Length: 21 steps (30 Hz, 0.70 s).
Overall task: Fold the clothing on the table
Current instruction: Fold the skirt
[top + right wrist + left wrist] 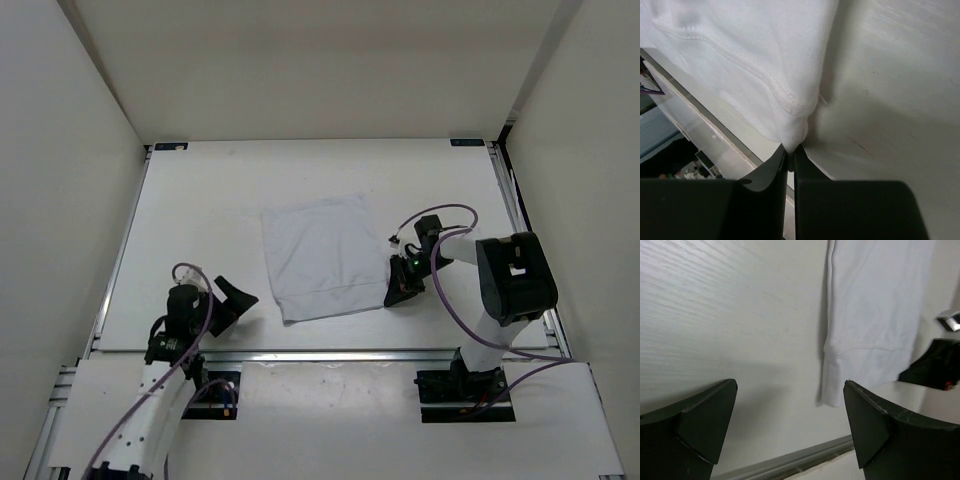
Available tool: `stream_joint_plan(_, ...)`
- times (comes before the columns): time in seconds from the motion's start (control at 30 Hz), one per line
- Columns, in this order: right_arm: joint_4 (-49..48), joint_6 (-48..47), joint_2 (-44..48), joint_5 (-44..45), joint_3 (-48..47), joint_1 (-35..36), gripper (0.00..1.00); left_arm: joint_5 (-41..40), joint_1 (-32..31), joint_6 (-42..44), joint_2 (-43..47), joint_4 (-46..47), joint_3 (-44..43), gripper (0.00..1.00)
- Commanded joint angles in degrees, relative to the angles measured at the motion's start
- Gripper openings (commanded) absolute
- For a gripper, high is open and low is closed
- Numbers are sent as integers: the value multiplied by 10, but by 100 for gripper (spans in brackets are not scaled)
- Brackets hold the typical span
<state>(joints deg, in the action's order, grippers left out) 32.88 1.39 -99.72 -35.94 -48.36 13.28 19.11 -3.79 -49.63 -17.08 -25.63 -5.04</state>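
Note:
The white clothing [323, 257] lies flat on the table [200, 220] as a rough square in the middle. My right gripper [397, 291] is at its near right corner, shut on that hemmed corner [792, 132], which bunches between the black jaws [790, 155]. To the left of the cloth, my left gripper [238, 298] is open with nothing between its fingers. In the left wrist view the clothing's near left corner [832, 390] lies ahead of the wide-spread gripper [790, 405], apart from both fingers.
A metal rail [330, 353] runs along the table's near edge, just behind both grippers. White walls [60, 200] close the table in on the left, right and back. The right arm's black wrist [935, 362] shows at the far right of the left wrist view.

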Motion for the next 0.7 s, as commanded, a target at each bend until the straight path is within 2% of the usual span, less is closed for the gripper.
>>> stream_joint_plan(0.0, -7, -43, -6, 70, -10, 10, 1, -77, -78, 91, -80, -29, -66, 98)
stream_joint_plan(0.03, -5, -42, -4, 78, -9, 13, 0, -128, -101, 83, -80, -30, -67, 98)
stream_joint_plan(0.13, 1, -49, -1, 86, -10, 22, 0, -125, -145, 58, -12, 38, -31, 98)
stream_joint_plan(0.2, 3, -53, 0, 91, -9, 34, 0, -155, -136, 45, 24, 51, -30, 99)
stream_joint_plan(0.23, 6, -53, 0, 96, -12, 32, 0, -179, -111, 51, 17, 41, -68, 99)
stream_joint_plan(0.27, 6, -57, 1, 103, -15, 38, 0, -189, -95, 78, -25, 10, -95, 98)
stream_joint_plan(0.33, 8, -61, -2, 110, -17, 47, 0, -218, -36, 165, -179, -31, -245, 99)
stream_joint_plan(0.37, 10, -62, 3, 115, -18, 53, 0, -283, -35, 215, -217, -76, -291, 98)
stream_joint_plan(0.4, 5, -63, 4, 122, -17, 56, 0, -397, -71, 244, -284, -99, -375, 99)
stream_joint_plan(0.43, 5, -61, 7, 129, -13, 60, 0, -472, -145, 305, -320, -92, -423, 99)
stream_joint_plan(0.47, 5, -60, 7, 127, -13, 61, 0, -606, -184, 406, -328, -36, -426, 99)
stream_joint_plan(0.5, 3, -60, 4, 127, -13, 66, 0, -692, -230, 465, -334, 65, -400, 99)
stream_joint_plan(0.53, 3, -58, 3, 132, -10, 72, 0, -723, -217, 536, -339, 106, -363, 99)
stream_joint_plan(0.57, 3, -57, 5, 134, -13, 75, 0, -744, -194, 563, -339, 184, -348, 99)
stream_joint_plan(0.6, 3, -59, 3, 138, -12, 76, 1, -698, -161, 527, -342, 191, -343, 99)
stream_joint_plan(0.63, 4, -60, 4, 141, -16, 77, 0, -653, -94, 512, -341, 167, -348, 99)
stream_joint_plan(0.67, 6, -60, 1, 143, -21, 77, 0, -503, -40, 501, -340, 151, -360, 99)
